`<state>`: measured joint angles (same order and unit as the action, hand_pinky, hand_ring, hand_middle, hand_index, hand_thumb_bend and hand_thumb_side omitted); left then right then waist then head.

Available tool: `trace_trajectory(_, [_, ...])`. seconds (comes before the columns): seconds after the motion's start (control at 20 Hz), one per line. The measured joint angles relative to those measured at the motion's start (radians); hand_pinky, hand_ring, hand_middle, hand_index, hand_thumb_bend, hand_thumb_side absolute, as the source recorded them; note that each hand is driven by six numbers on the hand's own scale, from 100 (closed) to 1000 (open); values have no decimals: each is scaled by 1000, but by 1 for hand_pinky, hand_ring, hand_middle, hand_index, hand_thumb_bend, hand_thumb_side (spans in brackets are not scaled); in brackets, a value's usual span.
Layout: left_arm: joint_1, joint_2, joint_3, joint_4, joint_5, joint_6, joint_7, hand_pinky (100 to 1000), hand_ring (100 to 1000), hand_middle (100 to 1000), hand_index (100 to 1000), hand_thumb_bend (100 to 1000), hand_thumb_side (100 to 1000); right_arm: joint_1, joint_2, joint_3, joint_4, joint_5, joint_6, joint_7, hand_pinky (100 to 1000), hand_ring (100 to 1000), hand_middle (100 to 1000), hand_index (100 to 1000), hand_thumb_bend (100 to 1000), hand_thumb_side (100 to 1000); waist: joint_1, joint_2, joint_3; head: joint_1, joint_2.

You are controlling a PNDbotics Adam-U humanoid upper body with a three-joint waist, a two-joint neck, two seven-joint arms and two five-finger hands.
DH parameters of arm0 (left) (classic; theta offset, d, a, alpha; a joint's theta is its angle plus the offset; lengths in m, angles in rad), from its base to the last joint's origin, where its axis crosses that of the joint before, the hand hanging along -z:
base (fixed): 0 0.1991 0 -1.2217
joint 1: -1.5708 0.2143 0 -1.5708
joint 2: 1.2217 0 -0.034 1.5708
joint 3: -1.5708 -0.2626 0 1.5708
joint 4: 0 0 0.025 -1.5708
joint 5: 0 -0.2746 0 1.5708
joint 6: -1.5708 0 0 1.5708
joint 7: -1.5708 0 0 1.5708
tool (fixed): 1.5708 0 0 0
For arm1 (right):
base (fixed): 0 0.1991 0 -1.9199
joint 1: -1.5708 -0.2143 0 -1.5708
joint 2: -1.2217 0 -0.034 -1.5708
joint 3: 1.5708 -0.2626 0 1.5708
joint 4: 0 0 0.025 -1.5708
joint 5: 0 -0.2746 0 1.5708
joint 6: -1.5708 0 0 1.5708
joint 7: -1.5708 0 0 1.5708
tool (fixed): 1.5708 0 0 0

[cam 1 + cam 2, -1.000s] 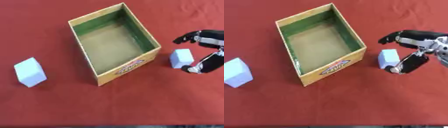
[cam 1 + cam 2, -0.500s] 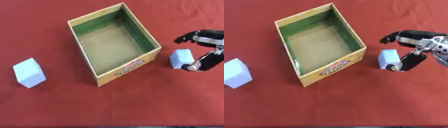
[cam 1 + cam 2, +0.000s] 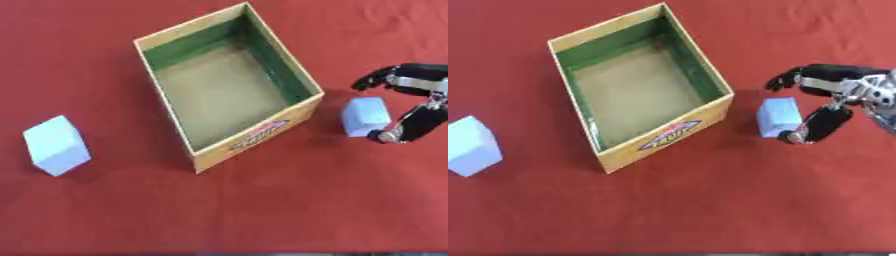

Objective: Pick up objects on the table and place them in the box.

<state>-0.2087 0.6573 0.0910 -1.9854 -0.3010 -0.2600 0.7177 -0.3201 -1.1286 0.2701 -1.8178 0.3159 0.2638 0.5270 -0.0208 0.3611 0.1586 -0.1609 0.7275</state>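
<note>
An open cardboard box (image 3: 168, 46) with a green lining stands in the middle of the red table, nothing inside it. A pale blue block (image 3: 779, 116) stands just right of the box's near right corner. My right hand (image 3: 833, 95) comes in from the right and brackets this block, fingers curved past its far side and thumb (image 3: 817, 126) at its near right edge, not closed on it. A second pale blue block (image 3: 57, 145) stands at the far left, well apart from the box. My left hand shows in neither view.
The red cloth (image 3: 262, 210) covers the whole table and runs bare in front of the box. Wrinkles in the cloth show at the far right corner.
My right hand has edged left and down, still open around the block beside the box. The blocks and the box have not moved.
</note>
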Motion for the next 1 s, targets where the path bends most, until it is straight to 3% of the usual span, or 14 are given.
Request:
trace_trajectory(0.4, [0, -8, 0, 0, 0, 0, -1, 806, 781, 721, 814, 478, 761, -12, 9, 11, 5, -5, -12, -30, 858, 833, 560, 697, 303, 100, 0, 2, 0, -1, 0])
trace_trajectory(0.75, [0, -8, 0, 0, 1, 2, -2, 807, 780, 720, 813, 478, 761, -15, 16, 20, 11, -20, -14, -67, 829, 773, 495, 620, 249, 100, 0, 2, 1, -3, 0])
trace_trajectory(1.0, [0, -8, 0, 0, 1, 2, -3, 807, 780, 720, 813, 478, 761, -20, 24, 15, 1, -49, -10, -90, 819, 746, 478, 607, 132, 100, 0, 2, 1, -3, 0])
